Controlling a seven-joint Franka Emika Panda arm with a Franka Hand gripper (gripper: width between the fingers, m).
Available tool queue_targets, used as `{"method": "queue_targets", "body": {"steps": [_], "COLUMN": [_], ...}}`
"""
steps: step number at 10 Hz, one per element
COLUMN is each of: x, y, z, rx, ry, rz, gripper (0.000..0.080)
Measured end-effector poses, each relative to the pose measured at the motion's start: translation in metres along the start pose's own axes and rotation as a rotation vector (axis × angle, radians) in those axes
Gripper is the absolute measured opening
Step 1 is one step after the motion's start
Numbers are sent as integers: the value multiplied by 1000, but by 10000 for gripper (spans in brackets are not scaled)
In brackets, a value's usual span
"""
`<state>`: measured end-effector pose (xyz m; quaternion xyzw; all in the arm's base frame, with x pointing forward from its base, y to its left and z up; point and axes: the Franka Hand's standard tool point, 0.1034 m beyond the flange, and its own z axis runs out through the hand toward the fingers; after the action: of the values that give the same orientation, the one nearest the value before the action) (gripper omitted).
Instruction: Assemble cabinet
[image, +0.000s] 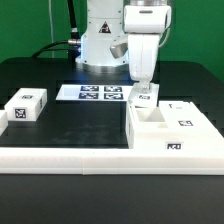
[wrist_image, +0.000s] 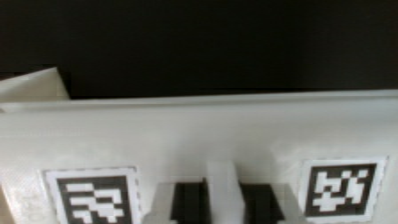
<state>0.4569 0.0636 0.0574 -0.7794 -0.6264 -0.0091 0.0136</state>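
The cabinet (image: 170, 125), a white boxy body with square compartments and tagged faces, stands at the exterior view's right. My gripper (image: 144, 90) hangs straight down over its back left corner. It is shut on a white tagged panel (image: 146, 98) that meets the cabinet there. In the wrist view the gripper (wrist_image: 217, 196) shows two dark fingers (wrist_image: 187, 200) pinching a thin white edge. The panel (wrist_image: 214, 130) fills the lower part of the view, with one black-and-white tag on each side of the fingers. I cannot tell if the panel rests on the cabinet or hangs just above it.
A small loose white tagged block (image: 25, 107) lies at the exterior view's left. The marker board (image: 95, 93) lies flat behind the black mat, by the robot's base. A long low white rail (image: 90, 157) runs along the front edge.
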Motion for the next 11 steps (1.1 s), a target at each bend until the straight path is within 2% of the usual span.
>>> {"method": "queue_targets", "body": {"steps": [5, 11], "x": [7, 8], "y": [5, 9], "z": [1, 2], "rx": [-2, -5], "ry": [5, -20], "rz": [2, -98], "gripper": [70, 70]}}
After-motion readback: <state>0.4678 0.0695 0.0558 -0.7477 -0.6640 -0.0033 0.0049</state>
